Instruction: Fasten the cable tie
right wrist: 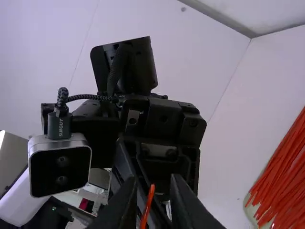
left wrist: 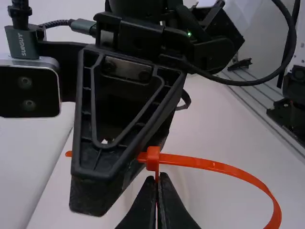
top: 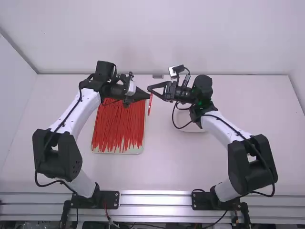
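Observation:
A red cable tie (left wrist: 214, 167) is bent into a loop between the two grippers, above the table's middle. My left gripper (left wrist: 156, 200) is shut on the strap just below the tie's head (left wrist: 152, 156). My right gripper (left wrist: 112, 183) faces it tip to tip, and the tie's tail (left wrist: 69, 153) pokes out past its fingers. In the right wrist view the red strap (right wrist: 148, 200) runs between the right fingers (right wrist: 187, 202), which stand apart. From above, the left gripper (top: 144, 95) and right gripper (top: 150, 88) meet, with the tie (top: 150, 104) hanging below them.
A pale tray (top: 119, 151) holding several loose red cable ties (top: 119, 126) lies under the left arm, left of the middle. A white rounded object (top: 190, 126) sits under the right arm. A black cable (top: 175, 121) droops from the right wrist.

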